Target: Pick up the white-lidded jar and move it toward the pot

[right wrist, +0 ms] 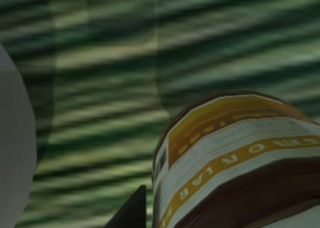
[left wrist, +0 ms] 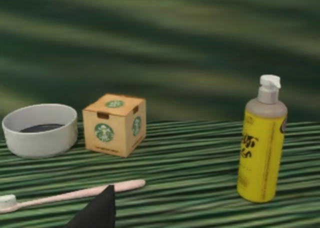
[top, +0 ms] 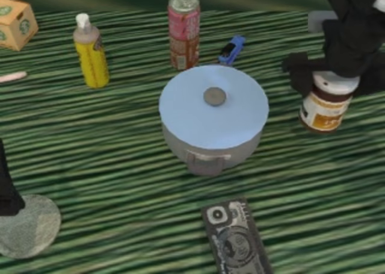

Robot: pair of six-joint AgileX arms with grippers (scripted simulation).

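Note:
The white-lidded jar [top: 325, 108], with dark brown contents and a white-and-orange label, is at the table's right side, a short gap right of the pot. My right gripper [top: 329, 76] comes down over its white lid and is shut on the jar. In the right wrist view the jar [right wrist: 235, 158] fills the near corner, with one dark fingertip [right wrist: 132, 210] beside its label. The pot [top: 180, 146] stands mid-table under its pale-blue lid [top: 240, 114] with a grey knob [top: 215, 96]; its grey side [right wrist: 12, 138] edges the right wrist view. My left arm [top: 7, 193] is parked at the left edge.
At the back stand a yellow bottle [top: 91, 54], a pink-and-brown can [top: 183, 30], a small blue object [top: 231, 50] and a cardboard box [top: 15, 22]. A toothbrush [top: 12, 76] lies far left, near a white bowl [left wrist: 40, 129]. A dark flat item [top: 236, 238] lies in front of the pot.

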